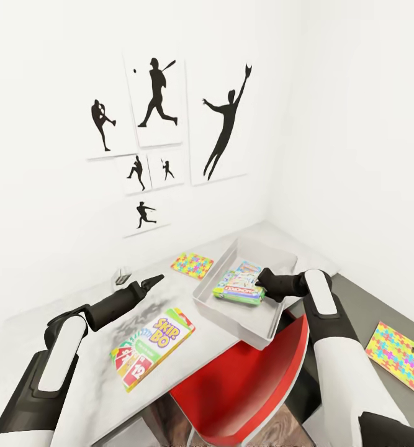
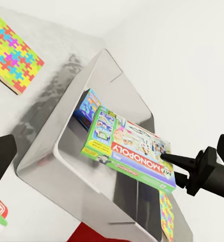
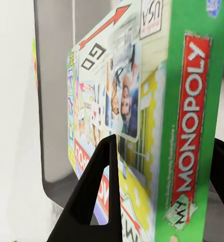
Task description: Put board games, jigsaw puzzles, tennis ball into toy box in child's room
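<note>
The pale grey toy box (image 1: 256,329) sits on the table (image 1: 95,310) near its right end. My right gripper (image 1: 261,287) is shut on the edge of the Monopoly board game (image 1: 236,287), holding it tilted inside the box (image 2: 46,151). The Monopoly (image 2: 132,151) lies over a blue board game (image 2: 85,108). My right gripper (image 3: 157,191) has one finger on each face of the Monopoly (image 3: 187,101). The Skip-Bo board game (image 1: 154,346) lies flat on the table, below my open left gripper (image 1: 152,284). One jigsaw puzzle (image 1: 192,265) lies behind it, another (image 1: 396,355) on the lower dark section. The tennis ball is out of view.
A red-seated chair (image 1: 250,385) is tucked against the table's front edge, under the toy box and my right arm. A small grey object (image 1: 122,274) stands near the wall. White walls with baseball silhouette pictures (image 1: 160,93) close off the back and right.
</note>
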